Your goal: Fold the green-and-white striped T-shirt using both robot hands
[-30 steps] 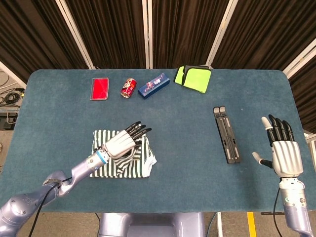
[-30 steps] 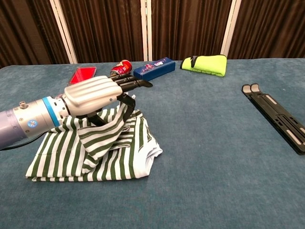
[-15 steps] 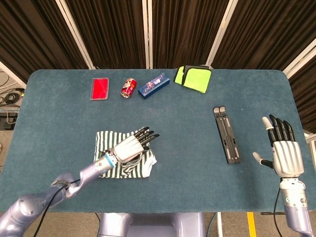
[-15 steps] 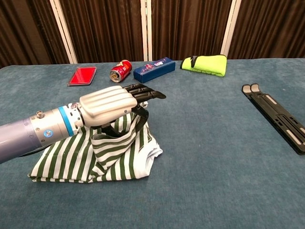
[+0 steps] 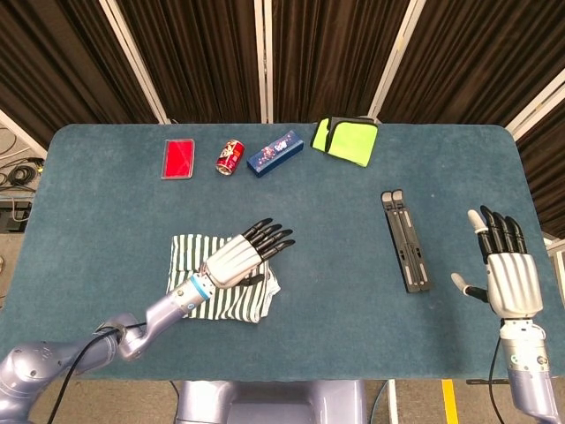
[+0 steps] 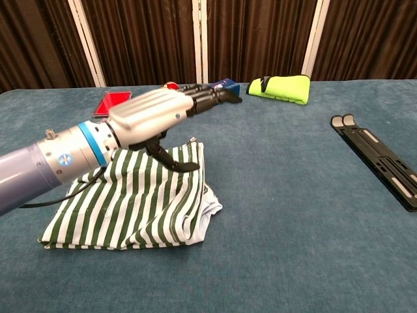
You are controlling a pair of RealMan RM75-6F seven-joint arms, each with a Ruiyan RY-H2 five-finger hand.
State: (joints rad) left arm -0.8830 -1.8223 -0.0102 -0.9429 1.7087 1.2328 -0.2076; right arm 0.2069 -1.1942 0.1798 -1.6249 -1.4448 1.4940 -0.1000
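T-shirt lies folded on the tabletop; left robot hand hovers above, fingers spread, holding nothing; right robot hand spread wide, well apart.

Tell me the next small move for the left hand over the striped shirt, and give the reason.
Probably lower the left hand and press the T-shirt flat. The hand hovers above the cloth holding nothing, fingers extended. The shirt lies as a folded bundle on the table, but its right edge looks lumpy. The right hand sits far off, open, so it seems the left hand's job.
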